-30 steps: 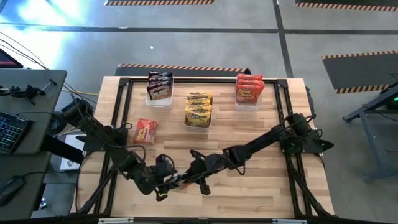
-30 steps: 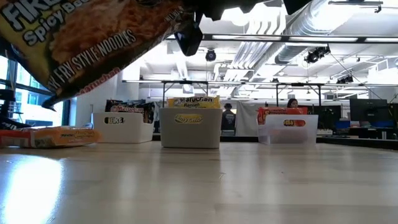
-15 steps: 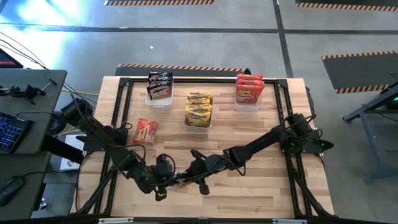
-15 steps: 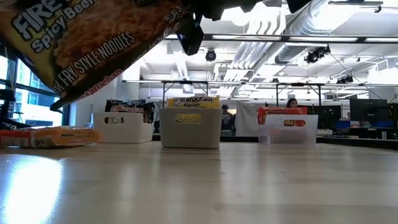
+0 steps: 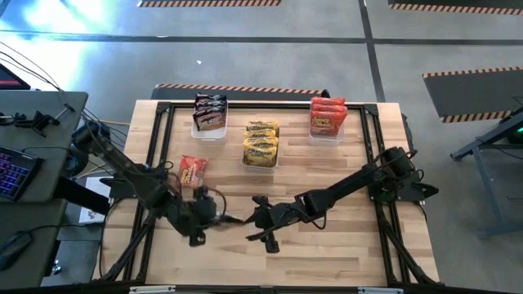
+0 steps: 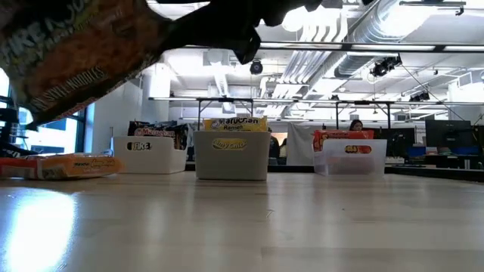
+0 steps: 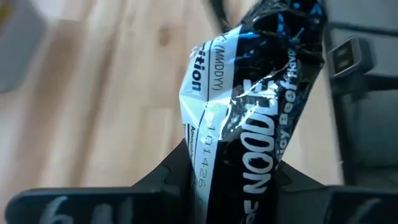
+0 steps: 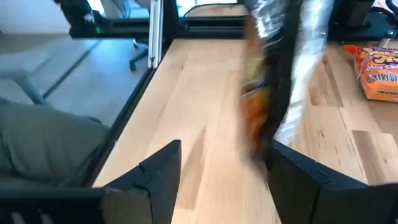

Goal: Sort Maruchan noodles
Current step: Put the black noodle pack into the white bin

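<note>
One dark packet [image 7: 249, 118]: clamped in the left gripper [image 5: 214, 214], lifted over the desk [image 5: 343, 245].
Right gripper [image 5: 260, 224]: just beside it, fingers [image 8: 158, 171] spread, released.
Loose packet [image 5: 192, 171]: flat on desk.
Bins [image 5: 260, 155]: three, filled.

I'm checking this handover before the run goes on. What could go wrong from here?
1. The left gripper pinches the dark packet by its body, but it could still slip out on the way to the dark bin.
2. The open right gripper sits close beside it; the packet could snag on it.
</note>
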